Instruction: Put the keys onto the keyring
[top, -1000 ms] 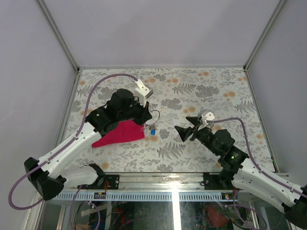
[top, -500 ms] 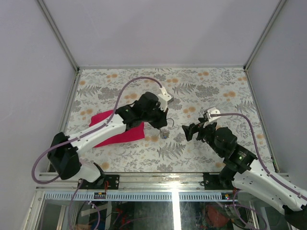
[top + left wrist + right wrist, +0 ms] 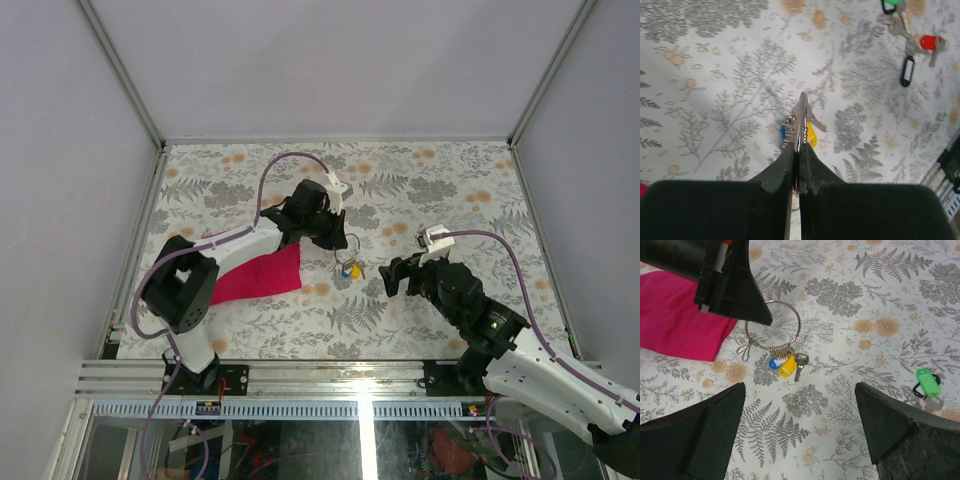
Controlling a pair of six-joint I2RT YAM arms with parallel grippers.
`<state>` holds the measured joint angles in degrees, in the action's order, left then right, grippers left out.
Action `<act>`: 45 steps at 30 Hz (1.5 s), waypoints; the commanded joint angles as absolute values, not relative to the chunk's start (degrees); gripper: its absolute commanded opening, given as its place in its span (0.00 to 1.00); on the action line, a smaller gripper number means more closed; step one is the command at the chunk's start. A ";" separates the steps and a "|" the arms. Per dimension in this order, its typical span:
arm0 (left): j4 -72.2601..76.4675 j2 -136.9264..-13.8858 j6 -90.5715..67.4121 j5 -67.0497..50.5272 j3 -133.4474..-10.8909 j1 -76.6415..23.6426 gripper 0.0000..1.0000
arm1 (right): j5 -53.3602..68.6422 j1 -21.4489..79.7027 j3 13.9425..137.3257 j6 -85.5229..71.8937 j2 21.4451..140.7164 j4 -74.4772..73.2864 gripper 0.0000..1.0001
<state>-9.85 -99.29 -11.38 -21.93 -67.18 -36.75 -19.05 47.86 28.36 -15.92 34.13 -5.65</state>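
Top external view: the left arm reaches to the middle of the bench, where the left gripper [image 3: 337,238] is closed on the keyring [image 3: 353,243]. The keys [image 3: 350,269] hang off the ring's near side and lie on the bench's leaf-patterned cover. A magenta cloth [image 3: 256,279] lies left of them, partly under the left arm. The right gripper [image 3: 386,277] sits just right of the keys with its jaws spread wide, holding nothing.

Left wrist view: the two fingers [image 3: 790,165] are pressed together with the keyring [image 3: 801,117] pinched edge-on between their tips. A blue key [image 3: 783,135] and a yellow key [image 3: 811,136] sit either side of the ring. Well apart, towards the right edge of the bench, lie a green tag [image 3: 892,4], a red tag [image 3: 930,42] and a black tag [image 3: 908,72] with bare metal keys among them.

Right wrist view: the ring's coil [image 3: 781,348] faces the camera, with the blue key [image 3: 774,363], yellow key [image 3: 787,366] and a plain silver key [image 3: 800,362] bunched on it. The ring rises into the left gripper's black fingers [image 3: 742,295]. The green tag [image 3: 929,382] lies off to the right, beside the right gripper's far finger [image 3: 890,430].
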 commanded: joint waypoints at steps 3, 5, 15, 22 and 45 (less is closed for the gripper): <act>-3.38 -103.80 -11.51 -23.25 -71.69 -32.03 0.06 | -21.01 47.91 28.30 -19.02 34.23 -4.57 0.97; -3.78 -105.41 -11.23 -23.46 -72.81 -30.62 0.07 | -22.44 47.90 28.47 -20.32 34.56 -5.34 0.97; -9.65 -111.66 -7.34 -19.66 -79.31 -26.50 0.25 | -22.93 47.94 30.21 -22.15 36.22 -7.98 0.98; -12.89 -108.91 -6.69 -17.59 -79.48 -24.16 0.37 | -18.09 47.90 34.79 -22.32 37.86 -12.34 0.99; -15.54 -55.94 -14.99 -1.79 -51.85 -23.03 0.98 | -37.68 47.92 41.14 -6.06 35.43 -6.99 0.99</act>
